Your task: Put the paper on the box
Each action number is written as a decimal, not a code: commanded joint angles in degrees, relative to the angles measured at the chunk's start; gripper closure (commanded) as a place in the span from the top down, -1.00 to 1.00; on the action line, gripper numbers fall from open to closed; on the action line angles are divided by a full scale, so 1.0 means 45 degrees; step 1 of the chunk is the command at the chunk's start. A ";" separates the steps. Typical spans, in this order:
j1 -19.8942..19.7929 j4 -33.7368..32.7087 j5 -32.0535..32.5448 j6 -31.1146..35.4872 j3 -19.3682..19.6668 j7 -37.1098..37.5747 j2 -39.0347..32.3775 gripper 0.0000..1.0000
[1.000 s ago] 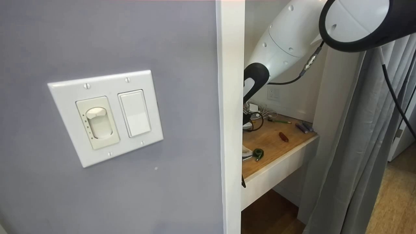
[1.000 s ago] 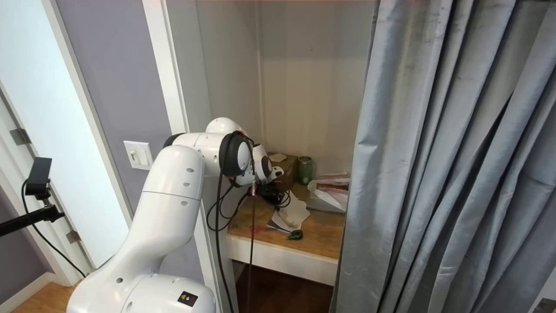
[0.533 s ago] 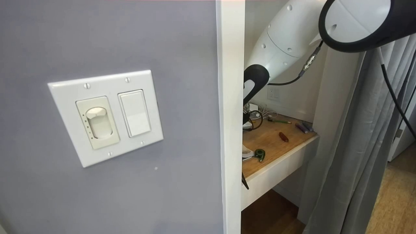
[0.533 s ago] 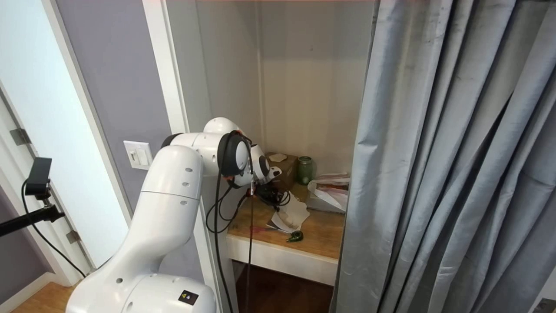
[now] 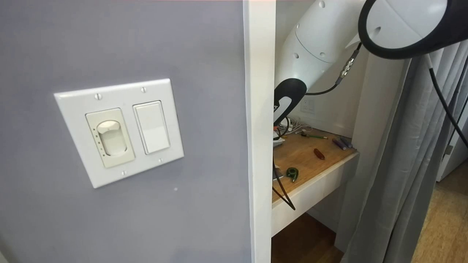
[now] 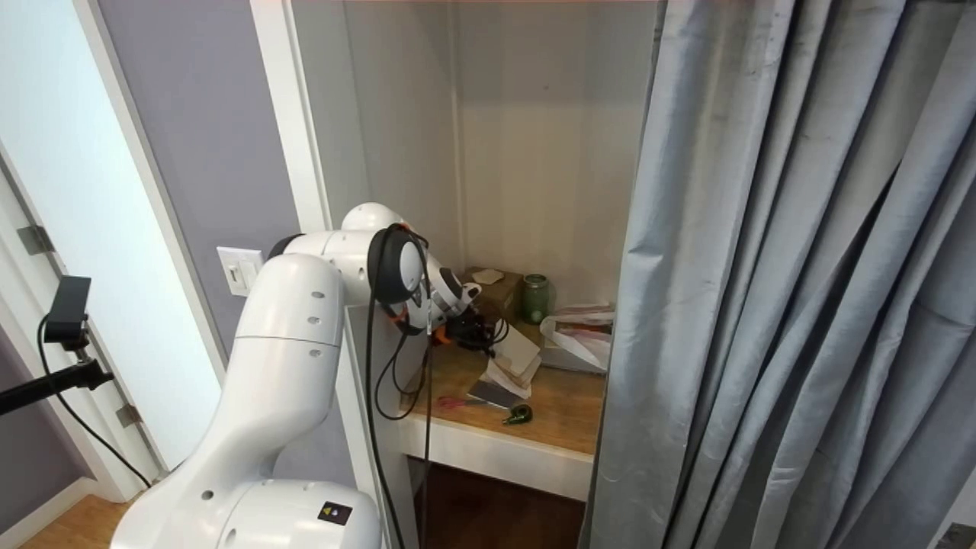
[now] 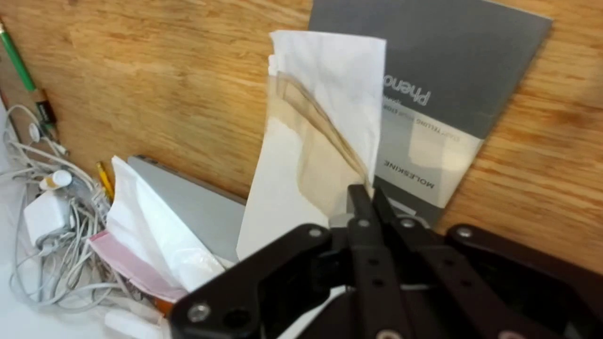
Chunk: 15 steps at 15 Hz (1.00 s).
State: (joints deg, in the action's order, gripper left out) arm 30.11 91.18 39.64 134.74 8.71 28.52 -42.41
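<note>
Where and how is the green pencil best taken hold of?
Probably the green pencil is best pinched at mid-length, from straight above and across its slim width: it lies flat on the wooden surface, while cables tangle near one end.

Wall (image 5: 204,109): evenly lit, soft light, both exterior views; source direction indeterminable.
Switch plate (image 5: 119,133): bright, crisp, finely shaded at the insets.
Door (image 6: 84,229): near white, detail washed out.
Door frame (image 6: 155,183): leaning strongly towards the picture's side.
Arm (image 6: 290,366): glossy highlights.
Curtain (image 6: 762,305): silvery sheen, dark folds.
Back wall (image 6: 549,175): dim, warm, shaded above.
Floor (image 5: 307,239) under the desk (image 7: 165,84): deep shadow.
Gripper (image 7: 370,193): near black, details sunk, wrist view.
Booklet (image 7: 471,84): pale glare patch, lettering softened by blur.
Plastic bag (image 7: 155,235): highlights burnt out.
Paper (image 7: 278,174): pale, faint shading.
Top margin, both exterior views: thin reddish line.
</note>
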 commanded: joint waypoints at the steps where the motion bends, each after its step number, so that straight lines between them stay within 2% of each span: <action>1: 0.0264 0.0298 0.1655 0.0217 0.0109 0.0954 0.0556 -0.98; 3: 0.0012 0.0464 0.1926 0.0180 -0.0215 0.1237 0.0792 -0.98; 4: -0.0231 -0.0051 0.1675 -0.0135 -0.0508 0.0842 0.0354 -0.94; 15: -0.0182 -0.0288 0.2095 -0.0234 -0.0461 0.1099 0.0440 -0.98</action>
State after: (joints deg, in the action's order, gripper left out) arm 30.24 91.28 46.32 134.79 7.84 32.17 -40.39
